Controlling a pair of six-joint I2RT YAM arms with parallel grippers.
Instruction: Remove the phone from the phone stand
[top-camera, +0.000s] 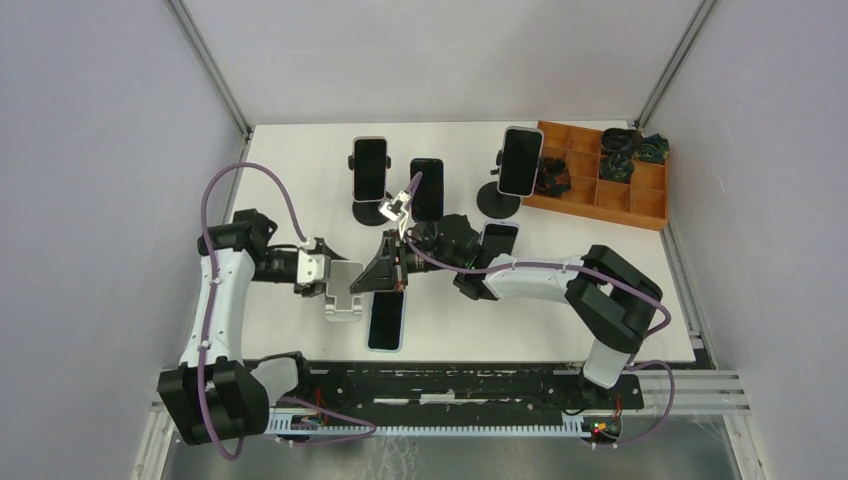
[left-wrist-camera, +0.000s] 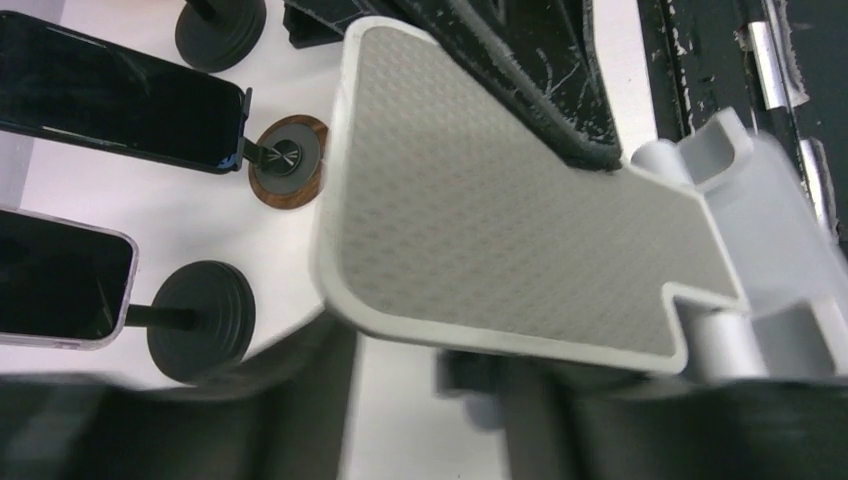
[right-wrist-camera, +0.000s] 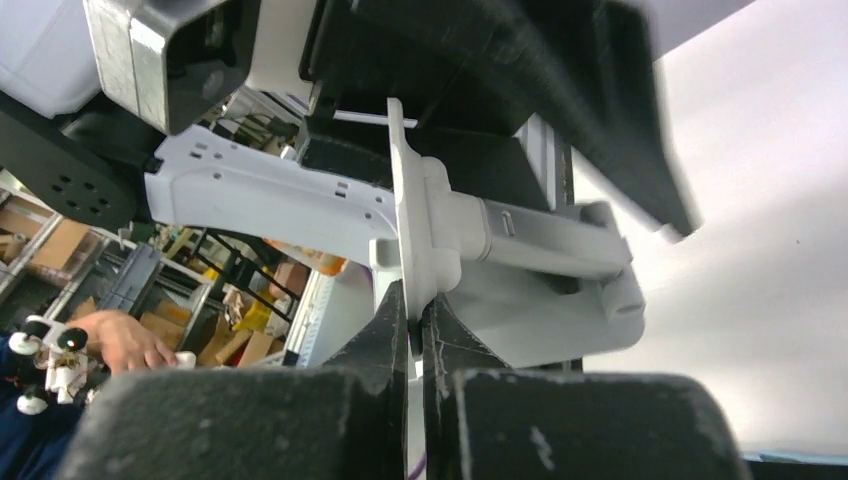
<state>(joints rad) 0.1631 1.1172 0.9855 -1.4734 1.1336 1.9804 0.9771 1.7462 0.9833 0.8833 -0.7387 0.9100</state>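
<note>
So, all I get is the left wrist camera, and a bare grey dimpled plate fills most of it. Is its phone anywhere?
Observer: Yes. From above, a phone lies flat on the table right beside the grey stand.
Operator: Is anything besides this arm gripping the plate?
Observer: The right wrist camera shows the right tool pinching the plate's thin edge.
Operator: What's further off, on the right?
Observer: A wooden tray with compartments sits at the table's far right corner.
</note>
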